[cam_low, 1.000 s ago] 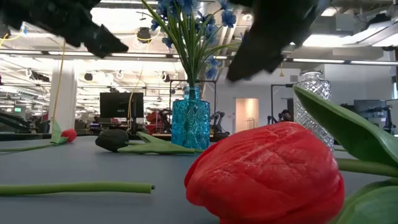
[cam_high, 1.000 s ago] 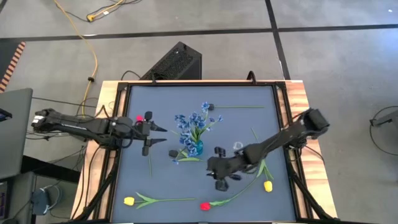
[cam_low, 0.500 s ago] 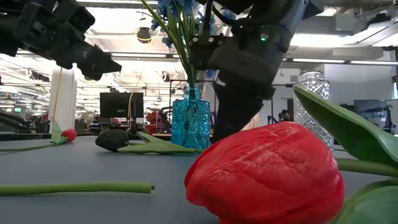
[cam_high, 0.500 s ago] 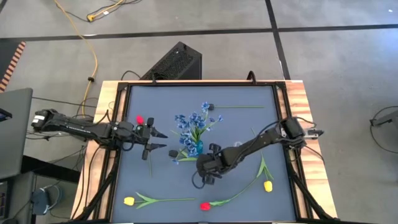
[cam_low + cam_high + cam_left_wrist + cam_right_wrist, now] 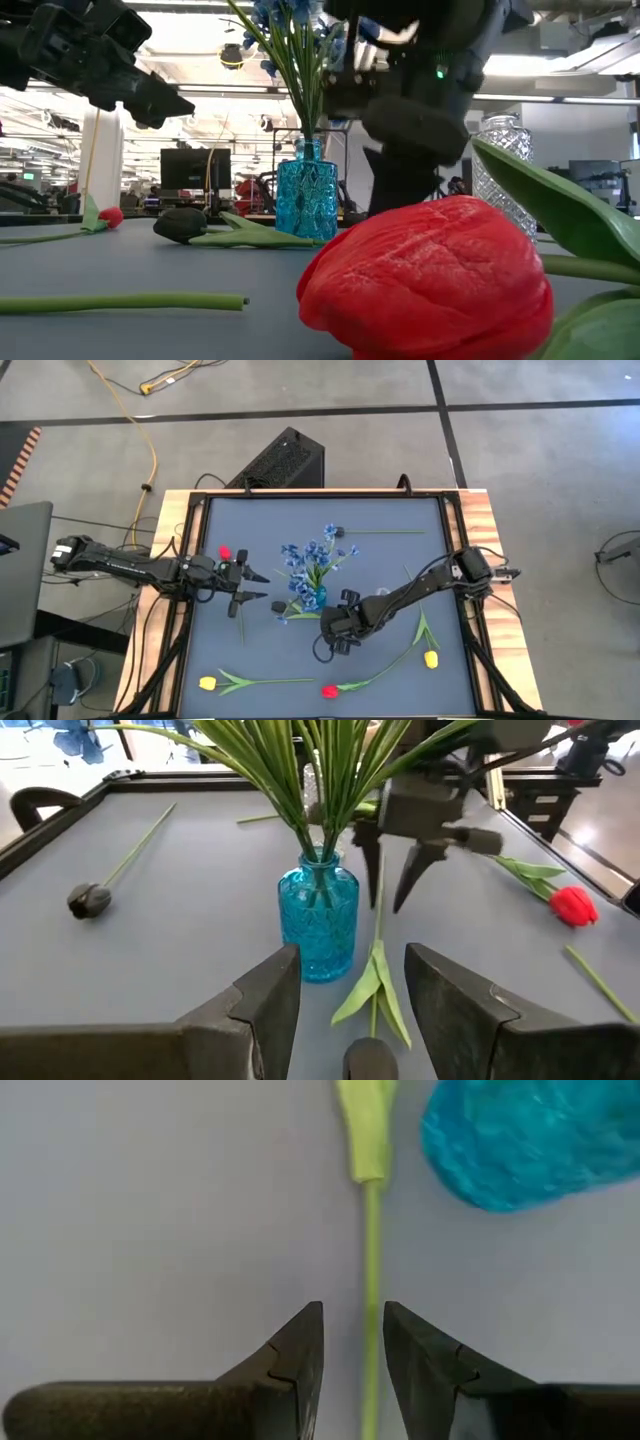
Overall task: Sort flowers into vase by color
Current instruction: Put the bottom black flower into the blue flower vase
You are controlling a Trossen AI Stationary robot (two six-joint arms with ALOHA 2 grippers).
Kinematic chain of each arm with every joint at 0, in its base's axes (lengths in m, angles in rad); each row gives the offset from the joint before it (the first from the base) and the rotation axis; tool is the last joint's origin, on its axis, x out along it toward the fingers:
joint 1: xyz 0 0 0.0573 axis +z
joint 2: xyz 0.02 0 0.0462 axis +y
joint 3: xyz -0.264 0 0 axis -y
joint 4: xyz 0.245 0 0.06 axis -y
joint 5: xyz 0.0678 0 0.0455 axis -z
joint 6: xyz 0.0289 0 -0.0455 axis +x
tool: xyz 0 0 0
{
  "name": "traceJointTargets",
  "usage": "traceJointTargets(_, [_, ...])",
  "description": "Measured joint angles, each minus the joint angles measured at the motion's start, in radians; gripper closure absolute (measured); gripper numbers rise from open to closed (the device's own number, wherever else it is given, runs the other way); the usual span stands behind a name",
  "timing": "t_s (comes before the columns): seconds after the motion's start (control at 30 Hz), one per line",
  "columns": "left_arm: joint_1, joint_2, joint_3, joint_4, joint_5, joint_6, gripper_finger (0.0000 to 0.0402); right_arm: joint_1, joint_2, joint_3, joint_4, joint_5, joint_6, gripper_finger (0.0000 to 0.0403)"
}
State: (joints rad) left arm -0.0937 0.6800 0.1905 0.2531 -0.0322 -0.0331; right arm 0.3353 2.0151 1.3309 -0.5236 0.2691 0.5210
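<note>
A blue glass vase (image 5: 315,599) stands mid-table and holds blue blossoms (image 5: 305,556). A dark-budded flower lies beside it, bud (image 5: 370,1060) toward the left arm, with its green stem (image 5: 372,1270) running past the vase's foot. My right gripper (image 5: 335,647) points down over that stem, open, one finger on each side (image 5: 353,1315) without touching it. My left gripper (image 5: 250,586) hovers open left of the vase (image 5: 352,960). Yellow tulips (image 5: 207,683) (image 5: 431,658) and a red tulip (image 5: 328,691) lie near the table's near edge. Another red tulip (image 5: 224,551) lies at the left.
A clear glass vase (image 5: 505,140) stands right of the blue one, under my right arm in the high view. One more dark bud (image 5: 352,549) (image 5: 90,900) with a stem lies toward the far edge. The left red tulip's stem (image 5: 240,622) lies under the left gripper. Raised black rails (image 5: 190,610) border the mat.
My right gripper has turned and come down beside the blue vase, ending astride the dark-budded flower's stem. My left gripper has lowered slightly.
</note>
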Motion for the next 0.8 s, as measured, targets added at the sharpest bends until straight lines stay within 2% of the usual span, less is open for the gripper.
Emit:
traceJointTargets(0.27, [0.0,0.0,0.0,0.0,0.001,-0.005,0.0233,-0.009,-0.003,-0.044,0.042,-0.041,0.055,0.0285])
traceJointTargets(0.5, [0.0,0.0,0.0,0.008,0.001,-0.005,0.0233,-0.005,-0.003,-0.044,0.055,-0.119,0.017,0.0382])
traceJointTargets(0.67, [0.0,0.0,0.0,0.041,0.0,0.005,0.0233,-0.004,-0.02,-0.032,0.065,-0.149,-0.025,0.0383])
traceJointTargets(0.8, [0.0,-0.016,0.0,0.036,0.0,0.006,0.0233,0.014,-0.088,-0.028,0.088,-0.159,-0.066,0.0387])
